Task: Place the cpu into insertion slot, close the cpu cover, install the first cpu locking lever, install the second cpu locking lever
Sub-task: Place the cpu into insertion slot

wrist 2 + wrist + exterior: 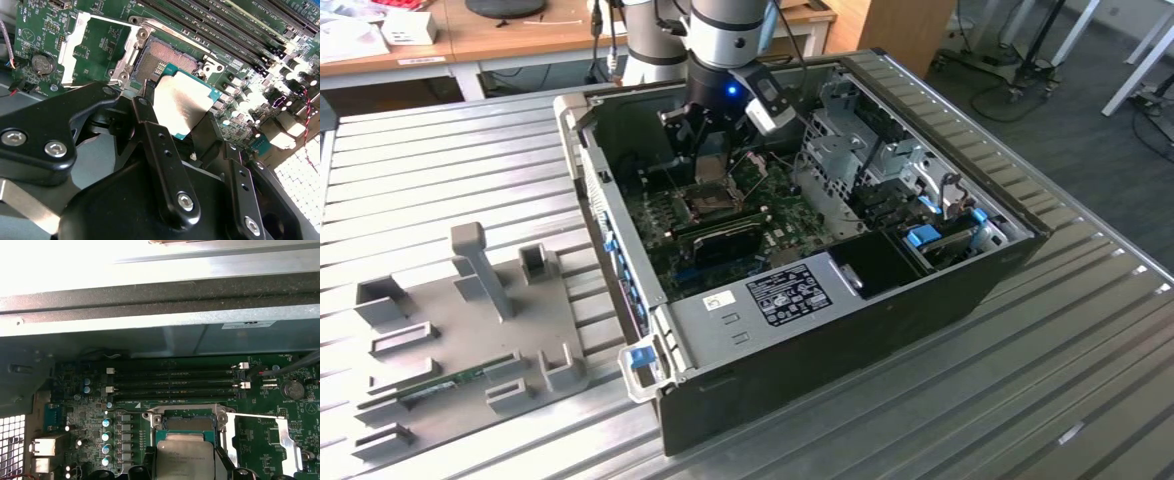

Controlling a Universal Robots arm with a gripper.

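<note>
**Q:** What is shown, from largest to smallest?

**A:** An open case [854, 370] is laid on the exterior view's right of a ribbed table [1067, 400], and the motherboard [670, 255] is seen inside it. The gripper [707, 165] is lowered over the far part of the board. The cover [70, 44] is swung open beside the slot [165, 57], whose pin field is left bare.

**Q:** Where is the cpu, and how is it held?

**A:** The cpu [180, 107] is grasped by two opposite edges between the fingers [150, 135]. It is tilted above the slot's edge and not yet seated. Whether it touches the slot cannot be told.

**Q:** What could go wrong?

**A:** Pins would probably be bent if the tilted chip were lowered off-square. A slip from so narrow a grasp could drop it onto them.
</note>
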